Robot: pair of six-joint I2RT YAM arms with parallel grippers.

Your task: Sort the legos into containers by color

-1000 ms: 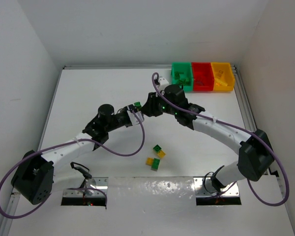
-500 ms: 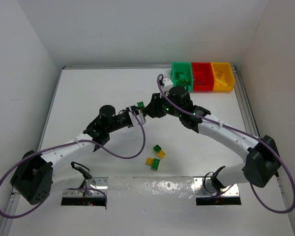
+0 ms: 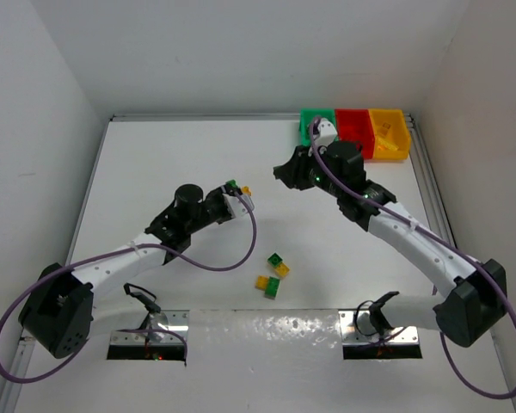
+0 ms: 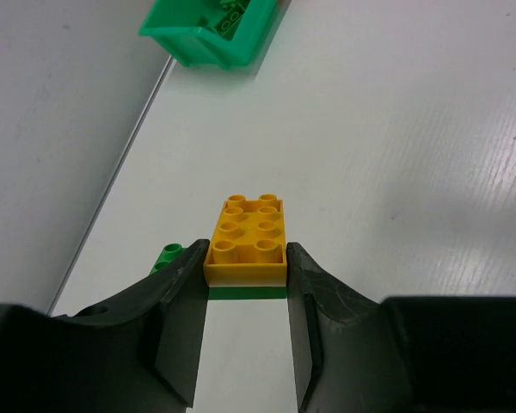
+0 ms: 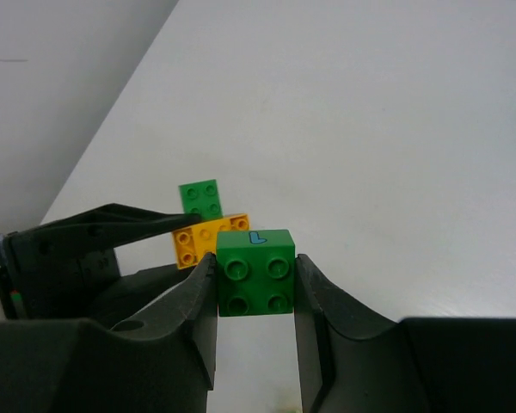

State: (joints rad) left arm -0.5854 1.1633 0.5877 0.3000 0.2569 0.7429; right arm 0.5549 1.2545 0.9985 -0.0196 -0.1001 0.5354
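Ok so, left to right across the table (image 3: 155, 163). The left claw (image 4: 245, 255) sits a bit left of the middle, and it's pinched narrow on one orange brick (image 4: 245, 234), the eight-stud kind, gripped by its long sides. There's a green piece (image 4: 246, 293) stuck under it, and a couple of green studs poke out past the left finger. I honestly can't tell if that's one green brick or two down there.

Near the middle, closer to the arm bases, are four loose bricks (image 3: 273, 275): two green, two yellow. They sit as two little pairs just beside each other, one green-plus-yellow pair farther back and one yellow-plus-green pair nearer.

The right claw (image 5: 255, 268) is to the right of the left one and farther back, just short of the bins. It's squeezing exactly one green brick (image 5: 255, 274), a four-stud one with a small blue mark on its top face. In its wrist view the left claw's stack is close beyond it, not touching.

In the far right corner are three bins (image 3: 370, 116) joined in a row: one green bin (image 3: 308, 129), one red bin (image 3: 354, 153) and one yellow-orange bin (image 3: 389, 153). The green one has green bricks inside, but I can't count them. Whatever's in the other two is too small to make out.
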